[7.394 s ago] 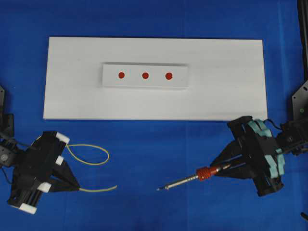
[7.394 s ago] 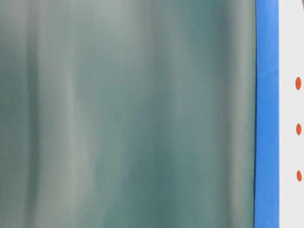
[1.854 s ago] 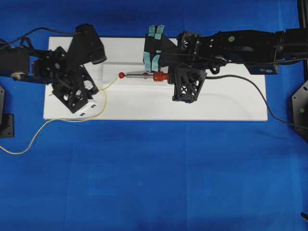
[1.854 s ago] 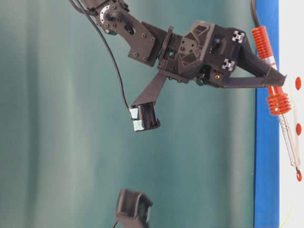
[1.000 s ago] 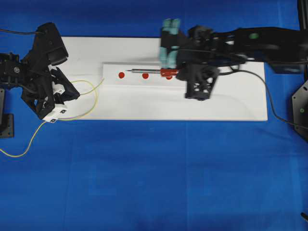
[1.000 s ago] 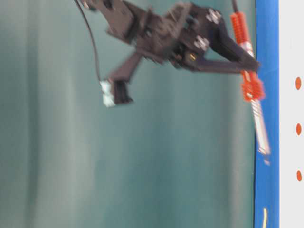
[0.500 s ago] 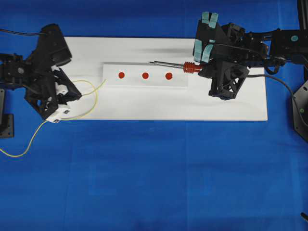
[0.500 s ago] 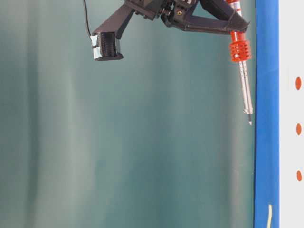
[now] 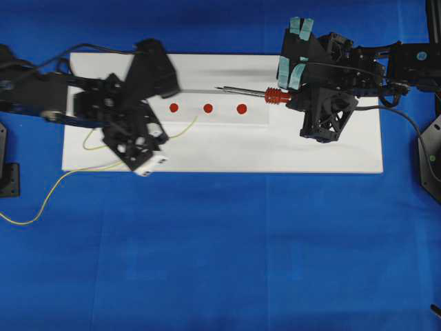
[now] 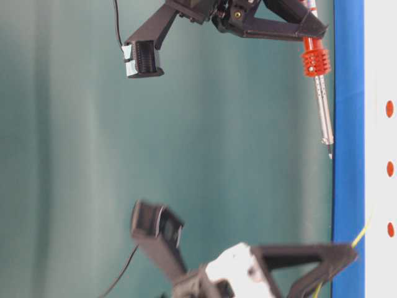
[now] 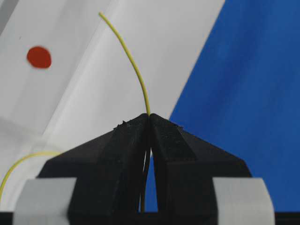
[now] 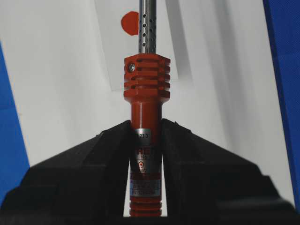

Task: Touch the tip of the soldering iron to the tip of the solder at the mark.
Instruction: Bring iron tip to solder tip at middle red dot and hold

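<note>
With the left hand (image 11: 149, 123) clamped on the solder (image 11: 132, 64) and the right hand (image 12: 146, 129) clamped on the soldering iron (image 12: 146, 84), bring both tips slowly together over one red mark (image 9: 174, 107).

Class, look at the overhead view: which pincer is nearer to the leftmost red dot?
Left. The left pincer, shut on the solder, sits just below-left of the leftmost red dot; the right pincer is far right.

Solder (image 9: 180, 128) left of soldering iron (image 9: 256, 92)
</note>
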### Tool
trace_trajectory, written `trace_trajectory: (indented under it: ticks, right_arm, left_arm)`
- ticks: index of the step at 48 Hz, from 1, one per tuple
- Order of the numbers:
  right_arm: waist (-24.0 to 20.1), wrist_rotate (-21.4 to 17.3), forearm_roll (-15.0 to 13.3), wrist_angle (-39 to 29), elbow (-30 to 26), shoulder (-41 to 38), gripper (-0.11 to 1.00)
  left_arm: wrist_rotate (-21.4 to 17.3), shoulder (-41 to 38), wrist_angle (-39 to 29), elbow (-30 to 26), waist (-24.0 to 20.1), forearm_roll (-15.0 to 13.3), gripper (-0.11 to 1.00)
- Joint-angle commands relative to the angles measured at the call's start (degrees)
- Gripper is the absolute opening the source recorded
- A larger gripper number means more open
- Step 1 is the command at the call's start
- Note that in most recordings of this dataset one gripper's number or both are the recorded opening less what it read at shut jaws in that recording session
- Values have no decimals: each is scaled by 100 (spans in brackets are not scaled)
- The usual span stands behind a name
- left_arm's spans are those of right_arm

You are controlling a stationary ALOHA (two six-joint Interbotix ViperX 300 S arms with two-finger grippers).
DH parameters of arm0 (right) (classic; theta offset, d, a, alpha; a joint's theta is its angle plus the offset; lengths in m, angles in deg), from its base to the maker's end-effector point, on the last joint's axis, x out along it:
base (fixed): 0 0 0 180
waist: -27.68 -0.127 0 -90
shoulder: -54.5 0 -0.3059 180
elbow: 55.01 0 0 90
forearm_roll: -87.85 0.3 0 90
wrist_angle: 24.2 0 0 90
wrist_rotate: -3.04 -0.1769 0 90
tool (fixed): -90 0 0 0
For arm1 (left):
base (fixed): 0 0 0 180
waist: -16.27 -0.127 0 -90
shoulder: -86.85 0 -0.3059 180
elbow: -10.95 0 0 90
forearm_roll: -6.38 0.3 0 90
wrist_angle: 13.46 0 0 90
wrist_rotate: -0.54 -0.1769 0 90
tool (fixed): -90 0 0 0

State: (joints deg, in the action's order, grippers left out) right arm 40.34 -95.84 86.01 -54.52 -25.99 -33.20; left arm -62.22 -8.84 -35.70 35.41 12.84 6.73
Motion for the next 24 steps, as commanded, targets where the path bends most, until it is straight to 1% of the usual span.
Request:
trace_trajectory:
  ticks: [1,5,8,24]
  right_arm:
    - [0,9,-9,35,-35,105,6]
    - [0,9,-9,44,9,97,6]
    - [0,9,-9,53,35,97,6]
    - [0,9,-53,149,97,97,7]
  left_arm:
    - [-18,-193,-70,-378,-70,26,2]
    - [-35,-352,-149,-571,-167,79,2]
    - [-62,-404,-193,-615,-220,79,2]
    - [-35,-615,-193,-624,-264,70,2]
